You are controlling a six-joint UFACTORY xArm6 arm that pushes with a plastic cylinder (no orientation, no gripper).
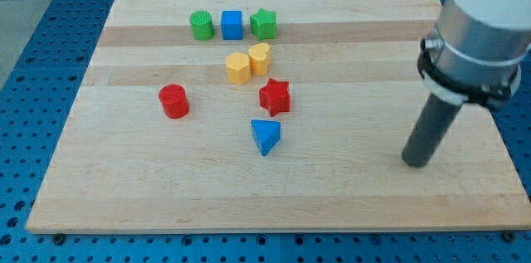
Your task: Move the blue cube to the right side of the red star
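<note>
The blue cube [231, 24] sits near the view's top, between a green cylinder [202, 25] on its left and a green star [264, 22] on its right. The red star [275, 96] lies near the board's middle, below and to the right of the cube. My tip [415, 162] rests on the board far to the view's right, well apart from every block, to the right of and below the red star.
Two yellow blocks [238, 68] [260, 59] stand side by side just above the red star. A red cylinder [174, 101] is to its left. A blue triangular block [265, 136] is below it. The wooden board [124, 197] lies on a blue perforated table.
</note>
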